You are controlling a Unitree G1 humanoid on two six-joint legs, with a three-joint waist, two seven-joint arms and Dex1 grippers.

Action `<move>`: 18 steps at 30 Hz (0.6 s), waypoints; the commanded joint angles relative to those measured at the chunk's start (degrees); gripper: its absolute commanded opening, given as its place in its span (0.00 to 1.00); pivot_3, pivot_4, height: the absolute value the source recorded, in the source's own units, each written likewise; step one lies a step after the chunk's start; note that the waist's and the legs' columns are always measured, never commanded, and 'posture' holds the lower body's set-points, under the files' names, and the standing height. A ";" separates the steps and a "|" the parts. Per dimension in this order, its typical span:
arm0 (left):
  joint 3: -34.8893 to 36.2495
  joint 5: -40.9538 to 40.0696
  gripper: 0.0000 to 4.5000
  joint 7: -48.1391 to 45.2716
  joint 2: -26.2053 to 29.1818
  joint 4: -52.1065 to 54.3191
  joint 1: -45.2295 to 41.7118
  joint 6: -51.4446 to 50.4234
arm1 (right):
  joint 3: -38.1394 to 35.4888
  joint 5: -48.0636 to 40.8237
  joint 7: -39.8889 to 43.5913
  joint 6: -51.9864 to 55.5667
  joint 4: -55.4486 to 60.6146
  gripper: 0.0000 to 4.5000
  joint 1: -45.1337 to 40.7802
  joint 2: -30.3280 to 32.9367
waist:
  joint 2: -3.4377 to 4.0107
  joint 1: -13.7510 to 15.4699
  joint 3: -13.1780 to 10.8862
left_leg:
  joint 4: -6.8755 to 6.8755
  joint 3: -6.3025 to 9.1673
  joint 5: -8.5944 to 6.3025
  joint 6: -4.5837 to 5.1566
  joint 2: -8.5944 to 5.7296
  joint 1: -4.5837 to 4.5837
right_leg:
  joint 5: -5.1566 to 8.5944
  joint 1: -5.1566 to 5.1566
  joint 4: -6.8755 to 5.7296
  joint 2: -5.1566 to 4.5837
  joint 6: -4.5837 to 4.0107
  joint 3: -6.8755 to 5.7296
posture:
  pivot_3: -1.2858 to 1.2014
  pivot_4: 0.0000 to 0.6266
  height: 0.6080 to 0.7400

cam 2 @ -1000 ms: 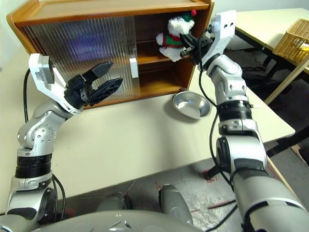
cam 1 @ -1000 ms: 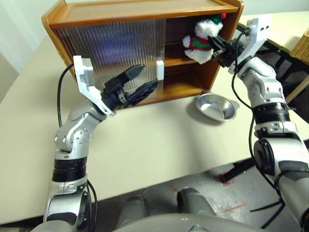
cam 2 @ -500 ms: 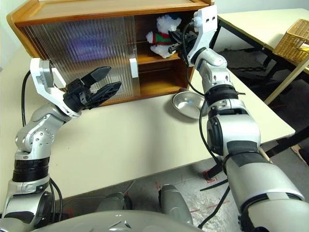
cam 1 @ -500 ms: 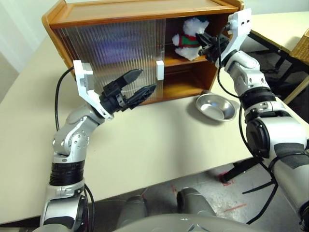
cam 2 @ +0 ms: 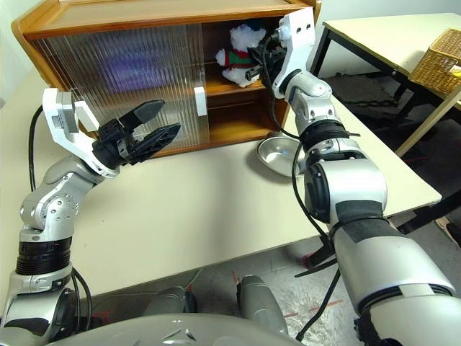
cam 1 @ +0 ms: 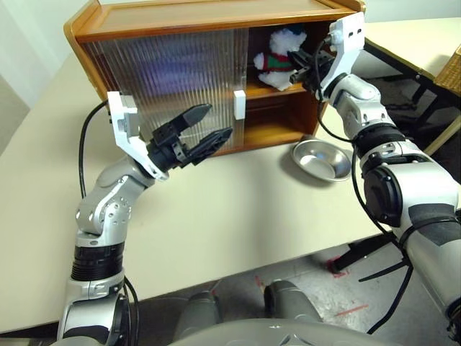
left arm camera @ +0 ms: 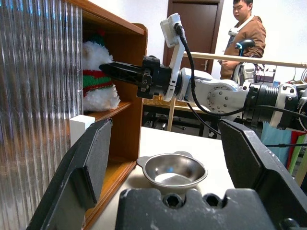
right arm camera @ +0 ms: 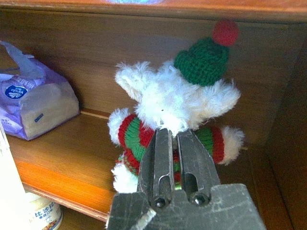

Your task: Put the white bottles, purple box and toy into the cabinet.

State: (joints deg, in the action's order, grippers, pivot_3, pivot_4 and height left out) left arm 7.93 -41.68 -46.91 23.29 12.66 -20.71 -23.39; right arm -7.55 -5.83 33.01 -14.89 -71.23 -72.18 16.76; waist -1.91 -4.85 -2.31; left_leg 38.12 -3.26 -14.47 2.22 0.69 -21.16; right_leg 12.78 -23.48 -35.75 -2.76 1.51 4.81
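The toy [right arm camera: 172,100], a white plush bear in a red-and-green sweater and green hat, is inside the cabinet [cam 1: 180,18] at the right end of its upper shelf, its feet at the shelf board. My right gripper [cam 1: 301,60] reaches into the opening and is shut on the toy's sweater. The purple box [right arm camera: 33,105] lies on the same shelf beside the toy. One white bottle [right arm camera: 43,218] shows on the level below. My left gripper [cam 1: 220,120] hangs open and empty in front of the ribbed sliding door [cam 1: 166,72].
A shallow steel dish [cam 1: 322,158] sits on the table by the cabinet's right end. The door's white handle [cam 1: 240,104] borders the open right bay. A second table with a wicker basket [cam 2: 439,50] stands to the right; a person [left arm camera: 244,33] stands beyond.
My right gripper has carried the toy leftward and deeper, from the front of the opening near the cabinet's right edge onto the upper shelf. The left arm has stayed put.
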 commanded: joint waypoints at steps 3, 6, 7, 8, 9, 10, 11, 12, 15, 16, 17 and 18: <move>0.24 0.19 1.00 0.26 0.54 0.83 0.56 0.07 | -0.18 1.38 -1.14 -0.58 -1.98 0.01 -1.65 -0.82 | 0.00 0.01 0.00 | 0.00 0.00 0.00 0.00 0.00 0.01 | 0.00 0.00 0.00 0.00 0.00 0.00 | 0.55 0.00 1.00; 0.24 0.14 1.00 0.32 0.54 0.91 0.63 0.09 | 1.82 4.44 -5.02 0.82 -2.90 0.13 -2.03 -1.28 | 0.00 0.08 0.00 | 0.00 0.00 0.00 0.00 0.00 0.00 | 0.00 0.00 0.00 0.00 0.00 0.00 | 0.55 0.00 1.00; 0.25 0.14 1.00 0.34 0.54 0.89 0.62 0.10 | 2.17 5.17 -5.84 1.02 -3.03 0.20 -2.13 -1.41 | 0.00 0.10 0.00 | 0.00 0.00 0.00 0.00 0.00 0.00 | 0.00 0.00 0.00 0.00 0.00 0.00 | 0.55 0.00 1.00; 0.22 0.14 1.00 0.34 0.53 0.92 0.64 0.12 | 1.74 4.95 -5.68 1.38 -3.09 0.27 -2.49 -1.63 | 0.00 0.13 0.00 | 0.00 0.00 0.00 0.00 0.00 0.00 | 0.00 -0.01 0.00 0.00 0.00 0.00 | 0.55 0.00 1.00; 0.19 0.14 1.00 0.35 0.53 0.95 0.65 0.12 | 1.33 4.72 -5.47 1.61 -3.11 0.37 -2.75 -1.77 | 0.00 0.14 0.00 | 0.00 0.00 0.00 0.00 0.00 0.00 | 0.00 -0.01 0.00 0.00 -0.01 0.00 | 0.55 0.00 1.00; 0.17 0.12 1.00 0.42 0.48 1.01 0.67 0.10 | 1.03 4.62 -5.35 1.70 -3.11 0.44 -3.02 -1.84 | 0.00 0.15 0.00 | 0.00 0.00 0.00 0.00 0.00 0.00 | 0.00 -0.01 0.00 0.00 -0.01 0.00 | 0.55 0.00 1.00; 0.05 0.11 1.00 0.51 0.36 1.15 0.79 0.09 | 0.80 4.59 -5.50 1.79 -3.08 0.53 -3.63 -1.86 | 0.00 0.15 0.00 | 0.00 0.00 0.00 0.00 0.00 0.00 | 0.00 -0.01 0.00 0.00 -0.01 0.00 | 0.55 0.00 1.00; -0.04 0.10 1.00 0.61 0.24 1.25 0.88 0.08 | 0.76 4.72 -5.66 1.70 -3.03 0.60 -4.07 -1.83 | 0.00 0.16 0.00 | 0.00 0.00 0.00 0.00 0.00 0.00 | 0.00 -0.01 0.00 0.00 -0.01 0.00 | 0.55 0.00 1.00; -0.35 0.13 1.00 0.79 -0.06 1.47 1.10 0.17 | 0.72 4.92 -5.76 1.26 -2.89 0.86 -4.92 -1.69 | 0.00 0.14 0.00 | 0.00 0.00 0.00 0.00 0.00 -0.02 | 0.00 -0.05 0.00 0.00 -0.01 0.00 | 0.55 0.00 1.00; -0.54 0.17 1.00 0.79 -0.18 1.58 1.24 0.21 | 0.67 4.88 -5.62 0.96 -2.73 0.95 -5.26 -1.57 | 0.00 0.16 0.00 | -0.01 0.00 0.00 0.00 0.00 -0.02 | 0.00 -0.05 -0.01 0.00 -0.01 0.00 | 0.55 0.00 1.00; -0.71 0.18 1.00 0.81 -0.35 1.66 1.35 0.22 | 0.56 4.79 -5.47 0.60 -2.49 0.99 -5.63 -1.40 | 0.00 0.18 0.00 | -0.02 0.01 0.00 0.00 0.00 -0.03 | 0.00 -0.05 0.00 0.00 -0.01 -0.02 | 0.55 0.00 1.00; -0.91 0.24 1.00 0.82 -0.53 1.72 1.41 0.25 | 0.41 4.62 -5.22 -0.01 -2.02 0.99 -6.02 -1.11 | 0.00 0.24 0.00 | -0.02 0.02 0.00 0.00 0.00 -0.03 | 0.00 -0.05 0.00 0.00 -0.01 -0.03 | 0.55 0.00 1.00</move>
State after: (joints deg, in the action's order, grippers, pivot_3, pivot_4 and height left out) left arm 7.85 -41.72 -46.28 22.98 13.01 -19.66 -23.38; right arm -6.87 -1.26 27.53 -13.58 -74.10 -77.24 14.96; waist -1.90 -4.61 -2.31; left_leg 38.10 -3.24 -14.47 2.21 0.69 -21.19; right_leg 12.78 -23.53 -35.75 -2.76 1.50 4.78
